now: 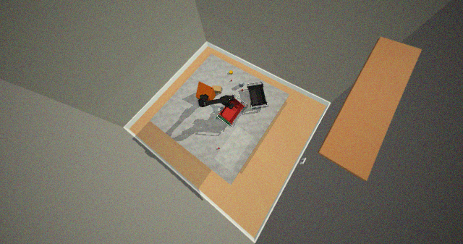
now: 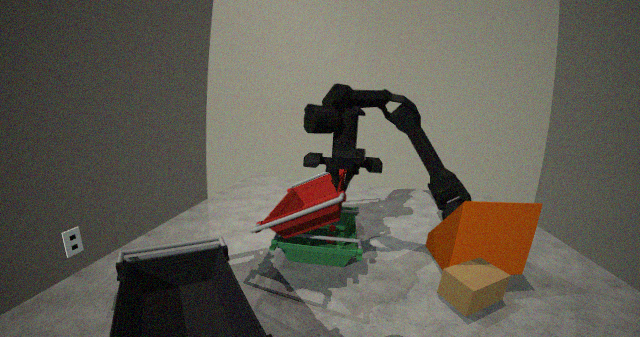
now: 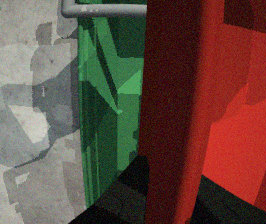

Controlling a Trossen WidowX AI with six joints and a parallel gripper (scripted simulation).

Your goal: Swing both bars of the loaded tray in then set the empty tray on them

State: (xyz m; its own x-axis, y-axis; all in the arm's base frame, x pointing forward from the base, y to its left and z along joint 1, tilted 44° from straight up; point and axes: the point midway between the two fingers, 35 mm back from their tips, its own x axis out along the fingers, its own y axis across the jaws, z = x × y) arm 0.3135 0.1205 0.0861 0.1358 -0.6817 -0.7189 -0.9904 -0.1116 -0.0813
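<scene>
The empty red tray (image 1: 232,111) (image 2: 312,197) (image 3: 244,155) hangs tilted over the green tray. My gripper (image 2: 342,178) (image 3: 154,167) is shut on its raised side wall; the opposite side slopes down to near the green tray's rim. The green tray (image 2: 315,253) (image 3: 128,117) stands on the table, with small dark and red pieces partly visible inside. One grey wire bar (image 2: 336,239) (image 3: 109,10) lies across the green tray's top at the end nearer the exterior camera. The bar at its other end is hidden or cannot be made out.
A black tray (image 1: 257,95) (image 2: 195,297) with grey bars stands beside the two trays. An orange wedge-like block (image 1: 205,92) (image 2: 495,237) and a tan block (image 1: 217,89) (image 2: 472,289) stand near the arm's base. A small yellow piece (image 1: 231,72) and tiny red pieces lie on the table.
</scene>
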